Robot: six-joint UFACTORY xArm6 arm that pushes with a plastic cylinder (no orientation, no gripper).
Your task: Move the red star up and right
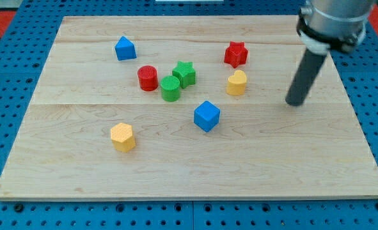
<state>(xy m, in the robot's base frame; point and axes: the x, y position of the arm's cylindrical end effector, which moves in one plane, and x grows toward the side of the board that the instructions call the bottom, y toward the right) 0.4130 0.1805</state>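
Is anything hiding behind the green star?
Behind the green star only bare wooden board shows. The green cylinder touches its front-left. The strip of board right behind the star is bare.

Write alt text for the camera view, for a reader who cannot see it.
My tip rests on a wooden board, to the right of the red star and apart from it. A yellow block sits just below the star; six more blocks lie further left.

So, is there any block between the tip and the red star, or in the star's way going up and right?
No. My tip is to the view's right of the red star block, with bare wooden board between. The yellow block sits just below the star, off both paths.
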